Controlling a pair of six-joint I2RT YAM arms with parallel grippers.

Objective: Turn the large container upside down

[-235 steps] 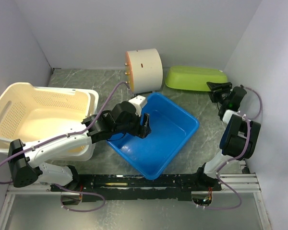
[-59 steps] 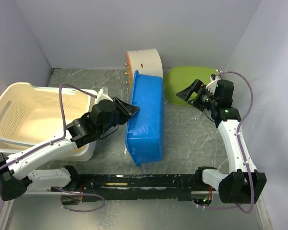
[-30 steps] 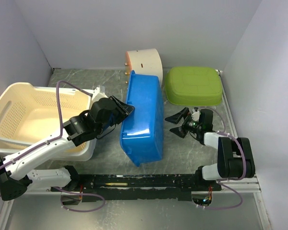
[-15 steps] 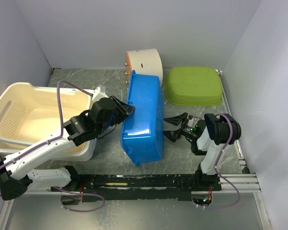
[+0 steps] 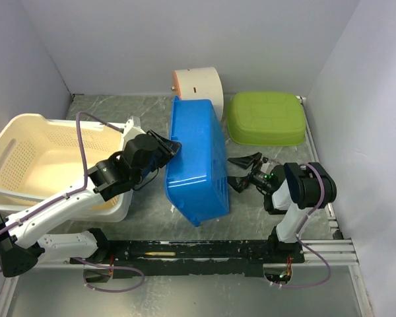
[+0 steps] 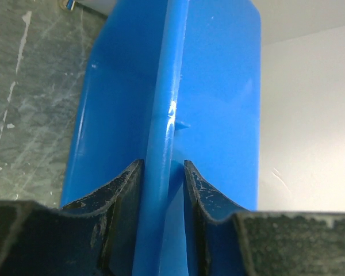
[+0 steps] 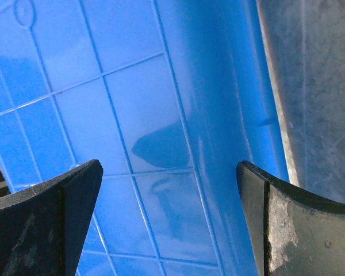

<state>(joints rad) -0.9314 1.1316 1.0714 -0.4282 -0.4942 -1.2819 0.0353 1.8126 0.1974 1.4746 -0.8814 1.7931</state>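
The large blue container (image 5: 197, 162) stands tipped on its long side in the middle of the table, its open side facing left and its ribbed bottom facing right. My left gripper (image 5: 167, 149) is shut on its upper rim; in the left wrist view the rim (image 6: 164, 115) runs between the two fingers of the left gripper (image 6: 161, 190). My right gripper (image 5: 241, 172) is open, low over the table, just right of the container's bottom. In the right wrist view the ribbed bottom (image 7: 132, 86) fills the frame between the spread fingers of the right gripper (image 7: 169, 195).
A cream laundry basket (image 5: 26, 129) stands at the left, under my left arm. A green tub (image 5: 265, 119) lies upside down at the back right. A cream cylinder (image 5: 199, 83) stands behind the blue container. Walls close in on three sides.
The left gripper has lifted the blue container from flat onto its side and still holds it. The right arm came down from the back right to the container's bottom.
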